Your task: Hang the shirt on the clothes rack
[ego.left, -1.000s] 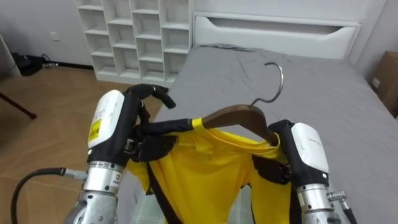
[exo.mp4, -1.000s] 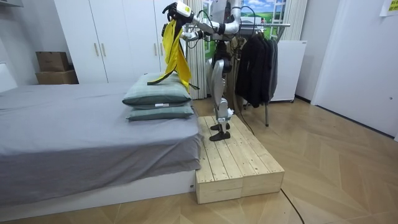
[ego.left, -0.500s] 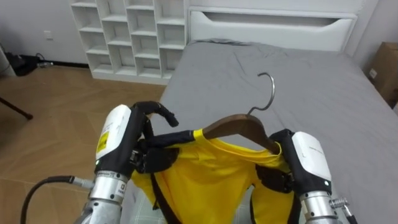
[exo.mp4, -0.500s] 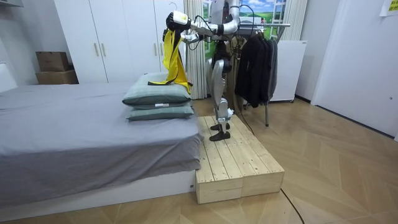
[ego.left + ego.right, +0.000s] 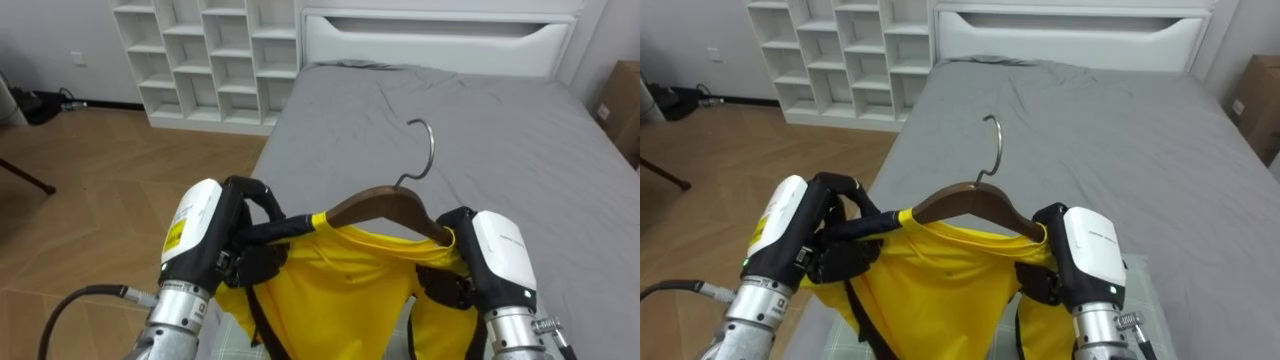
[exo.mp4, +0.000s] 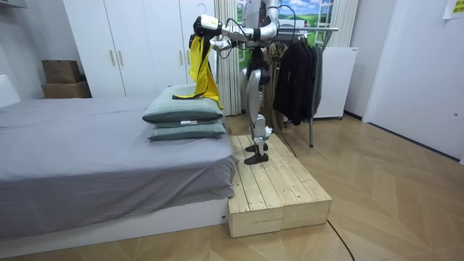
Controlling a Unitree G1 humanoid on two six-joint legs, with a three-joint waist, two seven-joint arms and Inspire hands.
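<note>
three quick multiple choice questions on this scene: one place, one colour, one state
1. Where does the robot stand? A on the bed; B on the wooden platform; C by the shelves.
2. The shirt is what colour? A red; B white; C yellow.
3. The hanger has a hook that is: A on the rack; B free in the air; C on a pillow.
Answers: 1 B, the room view shows its feet on the planks. 2 C, plainly yellow. 3 B, it catches nothing; the left hand grips the shirt, and the right hand is at the other end.
</note>
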